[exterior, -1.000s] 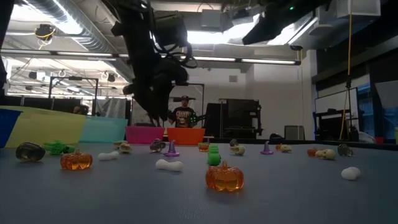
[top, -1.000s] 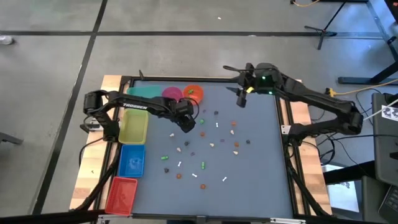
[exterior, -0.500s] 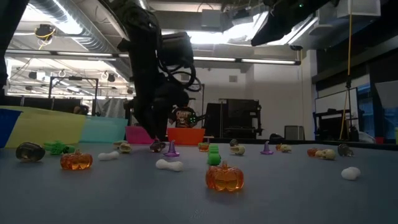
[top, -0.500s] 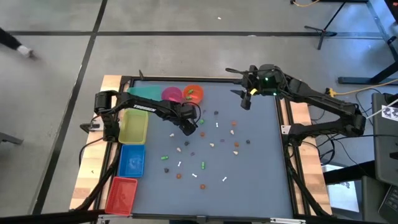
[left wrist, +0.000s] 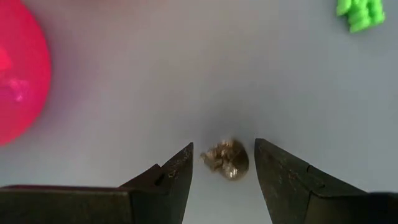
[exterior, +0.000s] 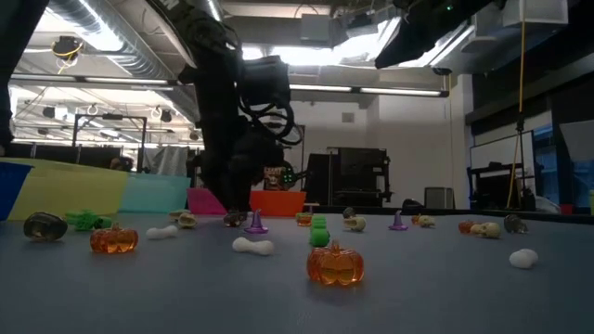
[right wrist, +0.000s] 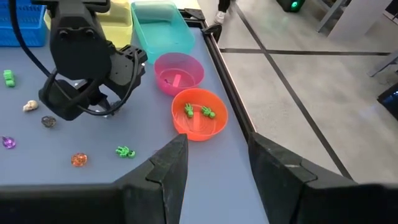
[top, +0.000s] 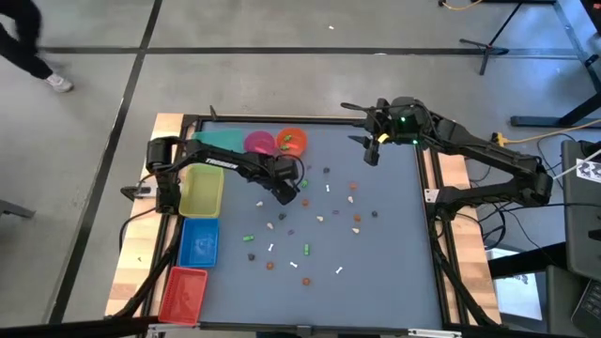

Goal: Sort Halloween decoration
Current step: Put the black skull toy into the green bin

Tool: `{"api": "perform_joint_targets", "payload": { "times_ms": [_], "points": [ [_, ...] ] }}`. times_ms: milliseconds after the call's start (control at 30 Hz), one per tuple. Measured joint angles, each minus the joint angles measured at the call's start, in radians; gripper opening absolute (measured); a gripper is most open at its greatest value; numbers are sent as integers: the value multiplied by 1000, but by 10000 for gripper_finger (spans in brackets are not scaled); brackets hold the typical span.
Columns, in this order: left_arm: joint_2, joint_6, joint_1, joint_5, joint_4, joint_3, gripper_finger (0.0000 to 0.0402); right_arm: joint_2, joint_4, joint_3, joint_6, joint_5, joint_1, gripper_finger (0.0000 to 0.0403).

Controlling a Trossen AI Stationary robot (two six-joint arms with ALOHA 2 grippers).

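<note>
Now, brownish trinket (left wrist: pixel 226 159) between spread left fingers (left wrist: pixel 174 177).

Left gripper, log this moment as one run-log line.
left gripper: open, straddling skull trinket | right gripper: open, waiting high above table

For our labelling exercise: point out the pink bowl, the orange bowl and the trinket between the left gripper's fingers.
pink bowl (right wrist: pixel 189 67): right wrist view, on its rim.
orange bowl (right wrist: pixel 200 127): right wrist view, inside wall.
skull-like trinket (left wrist: pixel 226 160): left wrist view, its middle.
</note>
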Motion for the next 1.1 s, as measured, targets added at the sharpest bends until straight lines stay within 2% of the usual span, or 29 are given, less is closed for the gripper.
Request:
{"api": "perform_joint_targets", "payload": {
  "times_ms": [233,800,1100],
  "points": [
    [8,0,3,-2,-3,0,152,0,-1,0,0,-6,0,168],
    [7,0,2,2,-14,1,85,0,-1,0,0,-6,0,168],
    [7,0,2,1,-15,1,80,0,-1,0,0,-5,0,168]
  ]
}}
